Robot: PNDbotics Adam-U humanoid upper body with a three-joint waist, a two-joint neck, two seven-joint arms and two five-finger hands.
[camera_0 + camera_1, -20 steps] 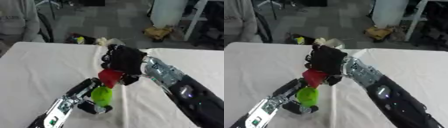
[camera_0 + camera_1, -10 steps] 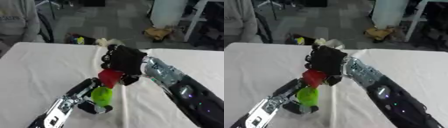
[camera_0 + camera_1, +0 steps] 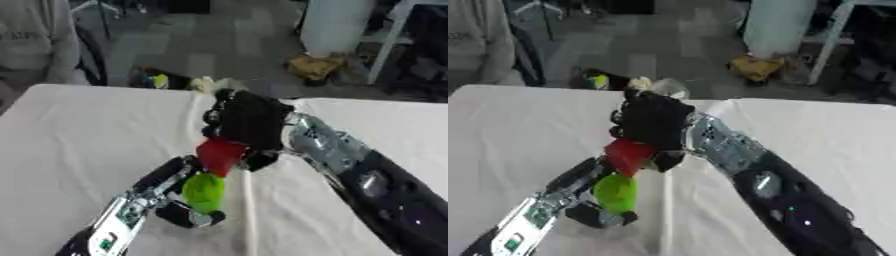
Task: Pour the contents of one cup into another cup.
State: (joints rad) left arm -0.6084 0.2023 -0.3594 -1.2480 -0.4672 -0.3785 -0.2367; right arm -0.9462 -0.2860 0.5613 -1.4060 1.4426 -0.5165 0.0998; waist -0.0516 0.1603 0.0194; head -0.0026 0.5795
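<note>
My right hand (image 3: 249, 122) holds a red cup (image 3: 220, 154) tipped mouth-down, with its fingers curled round it. Directly beneath it is a green cup (image 3: 205, 192), held by my left hand (image 3: 179, 207) just above the white table (image 3: 79, 135). The red cup's lower rim nearly touches the green cup's top. What is inside either cup is hidden. The right arm comes in from the lower right, the left arm from the lower left.
A crease or seam (image 3: 248, 215) runs down the white tablecloth beside the green cup. Past the table's far edge, small objects lie on the floor (image 3: 162, 80), and a person (image 3: 35, 40) sits at the far left.
</note>
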